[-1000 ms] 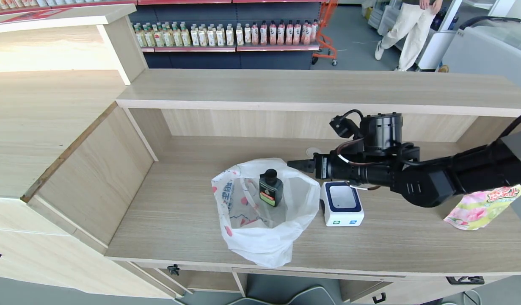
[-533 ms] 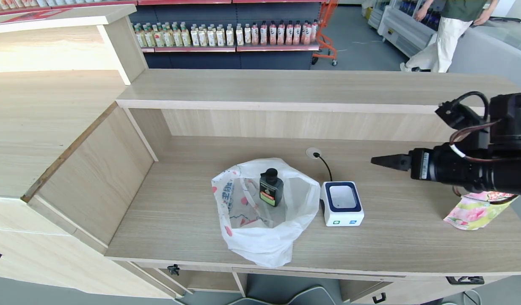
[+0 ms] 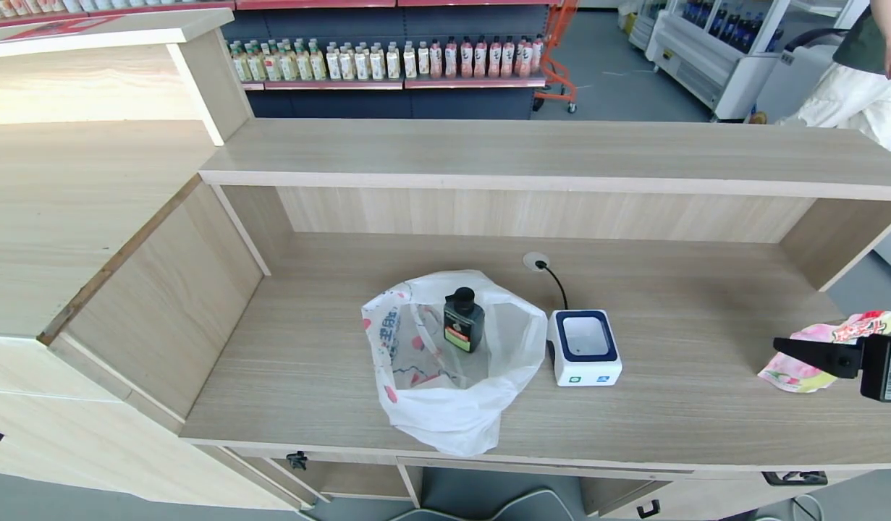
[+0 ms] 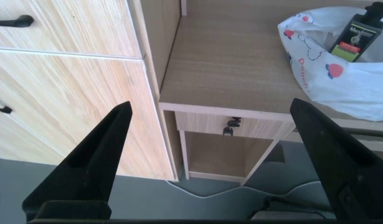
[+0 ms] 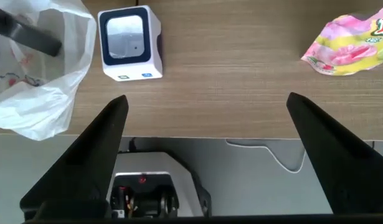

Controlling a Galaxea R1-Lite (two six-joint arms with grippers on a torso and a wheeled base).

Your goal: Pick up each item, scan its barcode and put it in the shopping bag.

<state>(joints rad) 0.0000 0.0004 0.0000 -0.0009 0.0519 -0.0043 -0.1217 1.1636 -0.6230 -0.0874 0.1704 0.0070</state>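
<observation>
Head view: white shopping bag [image 3: 445, 405] open on wooden surface [image 3: 691, 304], black bottle [image 3: 463, 322] inside; white scanner [image 3: 584, 347] just beside bag, on its right; pink-green pouch [image 3: 796, 381] lying near surface's right end, well apart from scanner; right tool [image 5: 207, 98] at front edge near pouch, fingers spread wide, gripping nothing; left tool [image 4: 211, 104] off surface's front left corner, fingers likewise apart, empty.
</observation>
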